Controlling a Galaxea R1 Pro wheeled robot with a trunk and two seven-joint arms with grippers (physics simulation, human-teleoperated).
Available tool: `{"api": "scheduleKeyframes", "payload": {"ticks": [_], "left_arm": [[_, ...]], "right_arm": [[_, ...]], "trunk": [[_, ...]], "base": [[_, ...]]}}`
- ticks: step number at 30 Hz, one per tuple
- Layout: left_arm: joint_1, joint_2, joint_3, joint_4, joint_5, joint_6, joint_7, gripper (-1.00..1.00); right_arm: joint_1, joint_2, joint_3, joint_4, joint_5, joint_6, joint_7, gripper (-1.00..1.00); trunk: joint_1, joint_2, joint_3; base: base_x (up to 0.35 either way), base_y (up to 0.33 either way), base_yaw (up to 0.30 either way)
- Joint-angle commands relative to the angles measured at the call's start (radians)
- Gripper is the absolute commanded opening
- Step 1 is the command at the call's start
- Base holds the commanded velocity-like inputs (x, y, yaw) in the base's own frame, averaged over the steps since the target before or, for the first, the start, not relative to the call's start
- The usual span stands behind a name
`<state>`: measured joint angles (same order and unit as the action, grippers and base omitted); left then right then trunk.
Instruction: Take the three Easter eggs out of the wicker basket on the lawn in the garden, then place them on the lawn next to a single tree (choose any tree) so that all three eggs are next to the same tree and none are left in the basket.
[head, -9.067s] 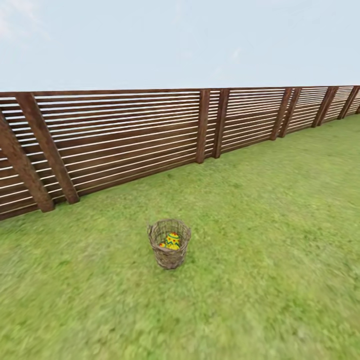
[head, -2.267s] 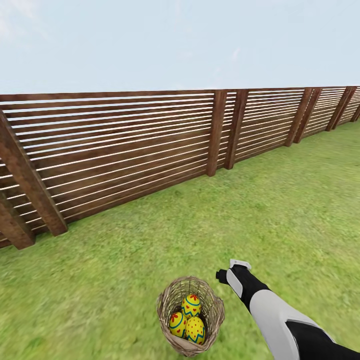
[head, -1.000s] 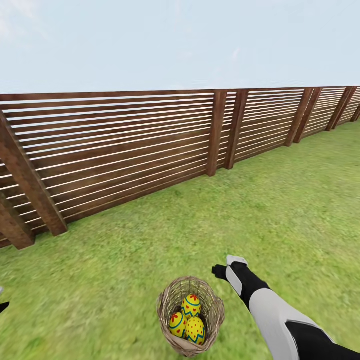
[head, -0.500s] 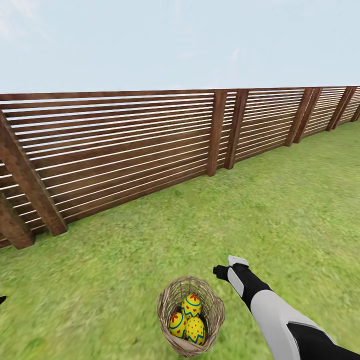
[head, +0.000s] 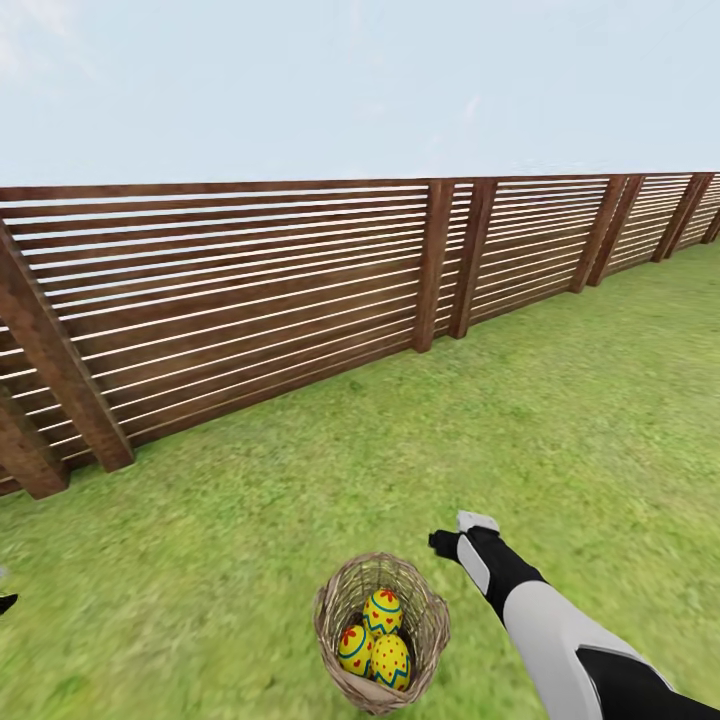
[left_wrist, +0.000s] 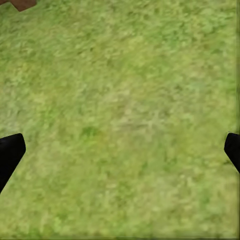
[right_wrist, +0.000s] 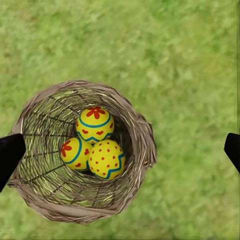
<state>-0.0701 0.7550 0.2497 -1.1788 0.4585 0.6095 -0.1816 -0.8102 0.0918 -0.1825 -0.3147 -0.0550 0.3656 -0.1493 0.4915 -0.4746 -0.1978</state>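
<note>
eggs (right_wrist: 92, 145), all three, sit deep in the wicker basket (head: 432, 632) at our 12 o'clock; our right gripper (right_wrist: 120, 150), fingers spread, hovers above. we should centre on the top egg, descending clear of the rim.

Head, right wrist above basket (right_wrist: 140, 150)

The left gripper (left_wrist: 120, 155) fingers (left_wrist: 10, 155) are cropped at both edges (tips alone visible).

No readable text or signs.
</note>
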Motion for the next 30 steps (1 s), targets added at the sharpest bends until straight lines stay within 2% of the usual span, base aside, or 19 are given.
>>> {"api": "scheduleKeyframes", "payload": {"ticks": [1, 9, 10, 17, 30], "left_arm": [[-0.001, -0.006, 0.001, 0.0, 0.001, 0.008, -0.004, 1.0], [-0.001, -0.051, -0.001, 0.002, -0.001, 0.012, -0.006, 1.0], [-0.001, -0.192, -0.001, 0.003, -0.002, 0.012, -0.006, 1.0], [0.0, -0.202, -0.001, 0.004, -0.003, 0.009, -0.002, 1.0], [0.0, -0.204, -0.001, 0.004, -0.003, 0.006, -0.001, 1.0]], "right_arm": [[0.002, -0.002, -0.001, -0.006, -0.006, 0.003, -0.005, 1.0], [0.008, -0.01, -0.002, -0.019, -0.006, -0.001, 0.0, 1.0], [0.009, -0.011, -0.002, -0.02, -0.006, -0.001, 0.0, 1.0], [0.009, -0.011, 0.001, -0.021, -0.006, -0.002, 0.002, 1.0], [0.01, -0.01, 0.002, -0.016, -0.006, 0.001, 0.001, 1.0]], "trunk": [[0.004, -0.009, -0.005], [0.035, -0.065, -0.03], [0.039, -0.072, -0.033], [0.066, -0.121, -0.055], [0.116, -0.212, -0.096]], "base": [[0.0, 0.0, 0.0], [0.0, 0.0, 0.0], [0.0, 0.0, 0.0], [0.0, 0.0, 0.0], [0.0, 0.0, 0.0]]}}
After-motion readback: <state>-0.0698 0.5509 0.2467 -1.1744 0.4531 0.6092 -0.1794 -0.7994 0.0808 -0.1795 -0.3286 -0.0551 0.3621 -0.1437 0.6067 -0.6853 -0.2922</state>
